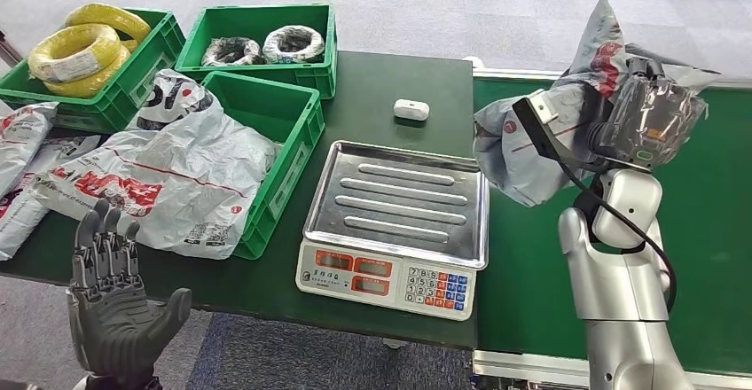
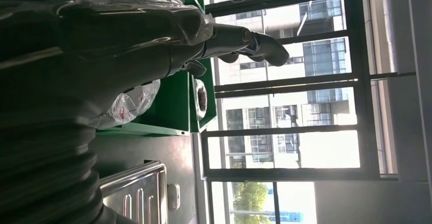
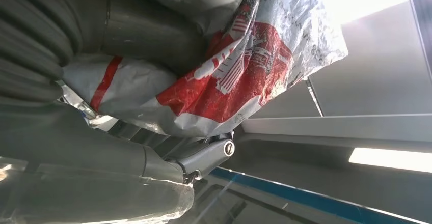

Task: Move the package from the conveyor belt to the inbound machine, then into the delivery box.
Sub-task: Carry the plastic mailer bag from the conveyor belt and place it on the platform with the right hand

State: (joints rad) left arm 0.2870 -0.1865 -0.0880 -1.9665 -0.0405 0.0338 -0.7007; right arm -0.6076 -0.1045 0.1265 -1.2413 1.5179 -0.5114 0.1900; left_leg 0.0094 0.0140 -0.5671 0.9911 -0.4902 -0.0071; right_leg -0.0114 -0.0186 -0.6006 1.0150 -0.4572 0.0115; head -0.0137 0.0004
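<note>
Head view: conveyor belt (image 1: 709, 257) at right, scale (image 1: 396, 222) mid-table. Right hand (image 1: 652, 120) grips the package (image 1: 532, 151), lifted above the belt's edge. Left hand (image 1: 115, 297) idle, fingers spread. Transfer step; next, lower onto the scale tray.

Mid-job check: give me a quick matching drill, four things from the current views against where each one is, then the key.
Things:
1. grey plastic mail package with red print
2. yellow coiled cable
3. small white oval device
4. open left hand

Places:
A. in the far-left green crate
B. on the dark table beyond the steel scale tray
C. held up by the right hand over the green conveyor belt
D. at the table's near edge, holding nothing

Pairs: 1-C, 2-A, 3-B, 4-D
</note>
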